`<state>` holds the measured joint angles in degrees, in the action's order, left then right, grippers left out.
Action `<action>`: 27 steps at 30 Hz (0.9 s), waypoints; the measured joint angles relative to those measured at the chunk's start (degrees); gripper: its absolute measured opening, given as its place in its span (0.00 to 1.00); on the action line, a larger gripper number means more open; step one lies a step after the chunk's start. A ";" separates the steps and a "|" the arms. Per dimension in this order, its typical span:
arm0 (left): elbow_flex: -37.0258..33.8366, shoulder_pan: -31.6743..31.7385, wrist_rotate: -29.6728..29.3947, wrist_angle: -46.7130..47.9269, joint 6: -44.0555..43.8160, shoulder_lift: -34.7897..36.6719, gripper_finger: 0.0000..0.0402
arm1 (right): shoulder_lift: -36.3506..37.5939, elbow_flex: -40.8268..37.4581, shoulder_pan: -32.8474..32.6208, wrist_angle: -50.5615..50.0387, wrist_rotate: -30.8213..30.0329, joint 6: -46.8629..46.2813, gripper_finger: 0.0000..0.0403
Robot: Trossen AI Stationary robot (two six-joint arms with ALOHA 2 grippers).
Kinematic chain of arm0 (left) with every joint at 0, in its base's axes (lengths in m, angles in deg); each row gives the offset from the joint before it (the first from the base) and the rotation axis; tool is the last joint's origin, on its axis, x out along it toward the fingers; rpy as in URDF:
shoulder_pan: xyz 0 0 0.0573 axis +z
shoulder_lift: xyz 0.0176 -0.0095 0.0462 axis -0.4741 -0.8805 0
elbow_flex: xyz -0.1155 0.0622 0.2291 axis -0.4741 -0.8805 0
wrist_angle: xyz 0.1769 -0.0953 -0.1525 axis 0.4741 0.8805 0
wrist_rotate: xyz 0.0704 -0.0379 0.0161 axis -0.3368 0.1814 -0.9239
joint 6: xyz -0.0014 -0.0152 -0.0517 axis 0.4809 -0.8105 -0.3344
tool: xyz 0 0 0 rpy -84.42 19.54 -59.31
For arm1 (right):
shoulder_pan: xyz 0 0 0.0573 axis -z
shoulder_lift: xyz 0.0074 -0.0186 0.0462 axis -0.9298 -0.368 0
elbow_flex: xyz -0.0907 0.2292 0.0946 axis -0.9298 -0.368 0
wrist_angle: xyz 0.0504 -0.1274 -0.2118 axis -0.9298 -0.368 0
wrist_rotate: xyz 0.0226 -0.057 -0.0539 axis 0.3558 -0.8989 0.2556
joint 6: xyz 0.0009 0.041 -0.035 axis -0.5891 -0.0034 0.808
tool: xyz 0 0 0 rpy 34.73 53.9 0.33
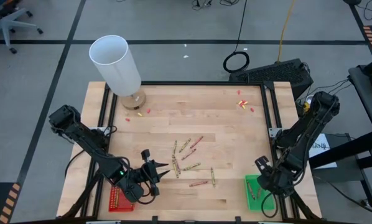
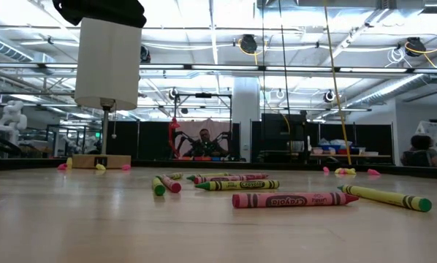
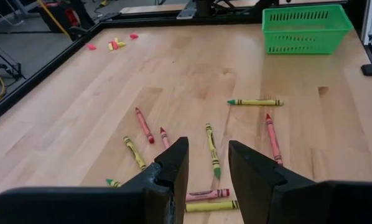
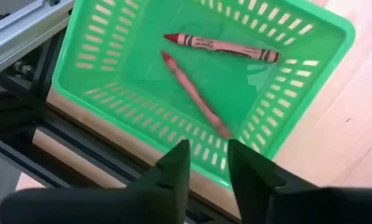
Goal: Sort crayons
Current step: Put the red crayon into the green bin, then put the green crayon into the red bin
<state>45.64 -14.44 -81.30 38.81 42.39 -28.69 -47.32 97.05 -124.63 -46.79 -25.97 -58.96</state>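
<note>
Two red crayons [image 4: 220,46] in green tray [image 4: 111,62] below right hand [image 4: 208,163], fingers parted.

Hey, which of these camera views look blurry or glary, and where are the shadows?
Low view: the nearest red crayon is sharp, the room behind is softer, and ceiling lights glare. Right wrist view: one red crayon in the green basket is smeared as if by motion. Left wrist view: the wood table shows a soft sheen and faint shadows. High view: even light.

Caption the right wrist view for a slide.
Right gripper, fingers apart, above the green basket holding two red crayons.
</note>
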 joint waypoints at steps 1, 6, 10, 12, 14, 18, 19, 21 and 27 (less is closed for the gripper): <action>0.00 0.00 0.00 0.00 -0.04 0.00 0.28 | 0.13 0.00 0.00 -0.10 0.00 -0.42 0.27; 0.00 0.00 0.02 0.00 -0.06 0.00 0.28 | 0.43 4.34 0.71 -4.51 0.18 -7.16 0.33; 0.00 0.41 0.04 0.00 -0.09 0.00 0.28 | 0.46 10.47 1.09 -6.38 -2.80 -11.57 0.33; 0.00 0.78 0.03 0.00 -0.12 0.00 0.28 | 0.45 13.08 1.09 -5.70 -8.45 -12.84 0.32; 0.00 1.13 0.04 0.00 -0.41 0.00 0.28 | 0.16 15.11 1.18 -4.76 -15.27 -13.51 0.31; 0.00 2.00 0.07 -0.14 -0.21 0.00 0.28 | -0.86 16.02 2.54 -0.08 -26.92 -18.31 0.31; 0.00 2.35 0.06 -0.43 0.20 0.00 0.28 | -1.18 16.02 3.14 0.55 -29.51 -19.89 0.31; -0.02 3.06 0.03 -1.50 1.31 0.00 0.28 | -2.32 16.02 4.78 0.96 -33.58 -24.13 0.31; -0.02 4.60 1.25 -1.90 1.15 0.00 0.28 | -9.84 16.02 10.07 3.95 -35.59 -34.51 0.35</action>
<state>45.62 -9.84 -80.05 36.92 43.53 -28.69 -57.16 113.07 -114.56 -42.84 -61.56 -93.47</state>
